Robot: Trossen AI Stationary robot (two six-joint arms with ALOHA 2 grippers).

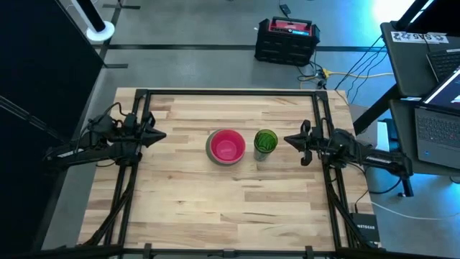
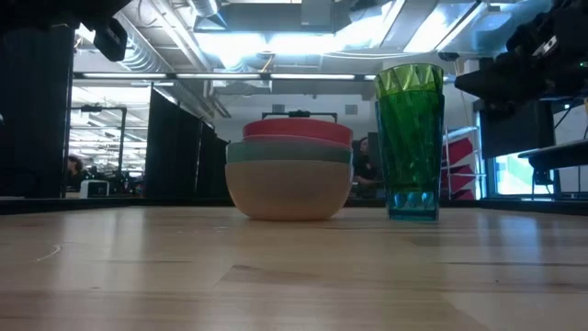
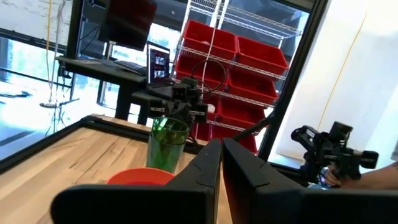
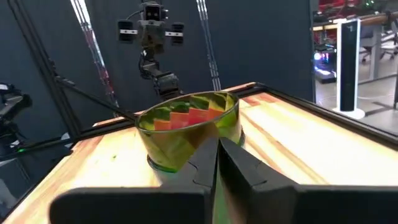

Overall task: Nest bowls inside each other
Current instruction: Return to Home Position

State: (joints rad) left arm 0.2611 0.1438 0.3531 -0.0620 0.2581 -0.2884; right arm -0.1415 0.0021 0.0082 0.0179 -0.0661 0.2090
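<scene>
The bowls [image 1: 227, 146] stand nested in one stack at the table's middle, a pink one innermost on top; the low view shows the stack [image 2: 289, 175] with a pale outer bowl resting on the wood and green and coral rims above it. A tall green cup [image 1: 265, 142] stands upright just right of the stack. My left gripper [image 1: 162, 134] is shut, raised at the table's left, pointing toward the stack. My right gripper [image 1: 287, 140] is shut, raised at the right, pointing at the cup [image 4: 189, 130]. Neither touches anything.
Black frame rails [image 1: 230, 92] run along the table's far edge and both sides. Bare wood lies in front of the stack toward the near edge. Beyond the table stand a red-and-black case [image 1: 287, 39] and laptops [image 1: 431, 72] on a desk at the right.
</scene>
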